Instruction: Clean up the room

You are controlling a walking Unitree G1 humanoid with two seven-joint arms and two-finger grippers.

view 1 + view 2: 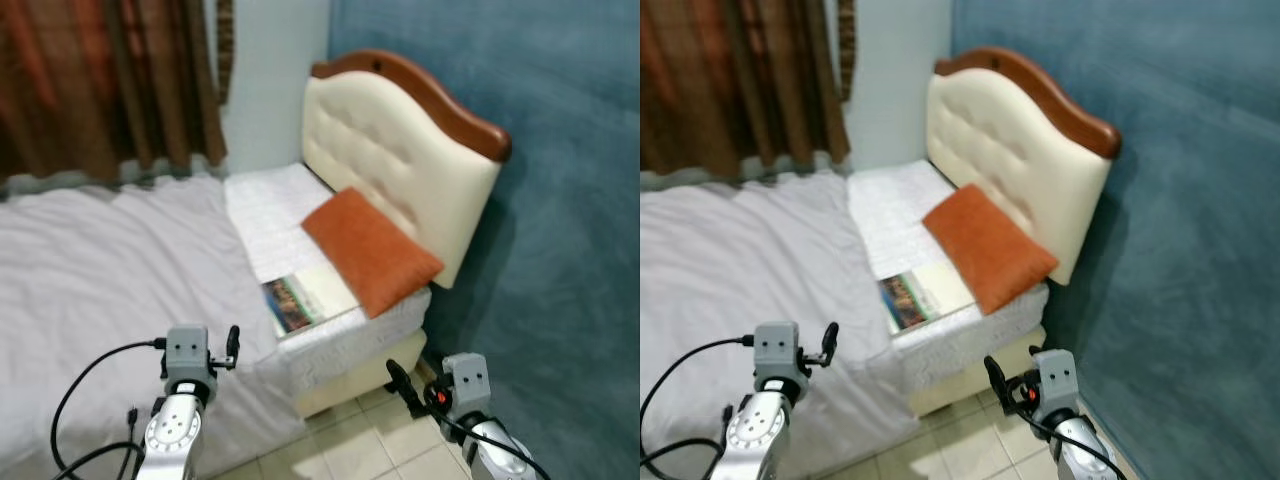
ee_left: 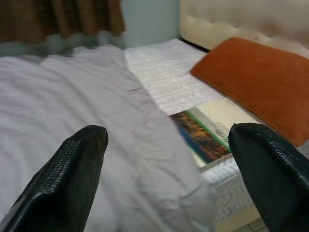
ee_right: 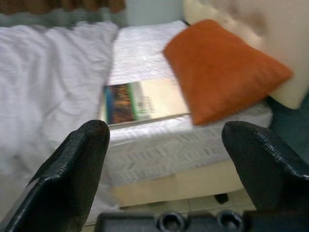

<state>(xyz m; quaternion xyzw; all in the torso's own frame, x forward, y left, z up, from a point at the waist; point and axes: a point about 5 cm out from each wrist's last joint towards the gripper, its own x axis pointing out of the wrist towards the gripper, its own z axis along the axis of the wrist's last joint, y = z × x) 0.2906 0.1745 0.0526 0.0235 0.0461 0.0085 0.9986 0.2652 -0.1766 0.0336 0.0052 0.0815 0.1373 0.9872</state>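
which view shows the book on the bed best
The right wrist view: the book lies whole and close, beside the orange pillow. The left wrist view cuts it off behind a finger; both eye views show it small.

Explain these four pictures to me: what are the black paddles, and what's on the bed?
A walking robot stands at a bedside. The two upper pictures come from cameras in its head, looking down: its left hand hangs over the bed, its right hand over the floor tiles. The lower pictures come from cameras on its wrists; the black paddles are each hand's fingers, spread open and holding nothing. On the bed lie a grey blanket, an orange pillow against the cream headboard, and a book beside the pillow.
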